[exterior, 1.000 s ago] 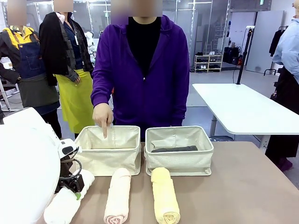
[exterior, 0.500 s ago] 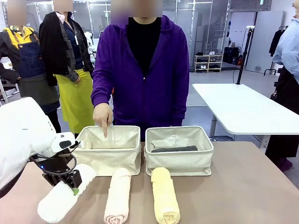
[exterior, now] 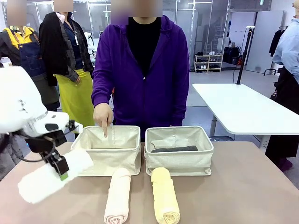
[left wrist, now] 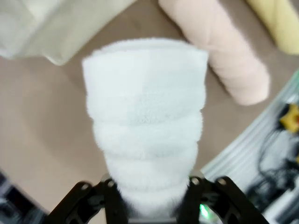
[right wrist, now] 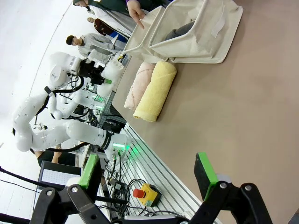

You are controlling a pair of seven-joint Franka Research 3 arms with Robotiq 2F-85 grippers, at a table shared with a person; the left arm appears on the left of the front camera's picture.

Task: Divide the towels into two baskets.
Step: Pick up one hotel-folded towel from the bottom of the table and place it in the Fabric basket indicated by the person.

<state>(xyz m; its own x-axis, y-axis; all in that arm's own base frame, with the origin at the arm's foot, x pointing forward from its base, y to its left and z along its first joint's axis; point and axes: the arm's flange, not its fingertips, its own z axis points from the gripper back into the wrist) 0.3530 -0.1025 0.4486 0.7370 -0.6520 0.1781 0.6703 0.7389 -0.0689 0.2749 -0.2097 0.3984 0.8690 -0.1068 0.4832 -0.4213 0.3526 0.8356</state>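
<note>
Table: the brown table (exterior: 243,186) offers a wide bare stretch to the right of the baskets, reaching its near edge.
Person: the person (exterior: 145,70) stands at the far edge in purple. One hand (exterior: 103,114) points a finger down inside the left basket's far rim.
Baskets: the left basket (exterior: 108,161) and right basket (exterior: 180,163) sit side by side, with a narrow gap between them.
Towels: the grey towel (exterior: 174,149) lies inside the right basket. The pink towel (exterior: 117,193) and yellow towel (exterior: 164,193) lie in front of the baskets, apart from each other. The white towel (exterior: 39,184) hangs tilted beside the left basket's near-left corner.
Left gripper: the left gripper (exterior: 60,170) is clamped around the white towel.
Right gripper: the right gripper (right wrist: 147,167) has its jaws spread wide, holding nothing, by the table's near edge.
</note>
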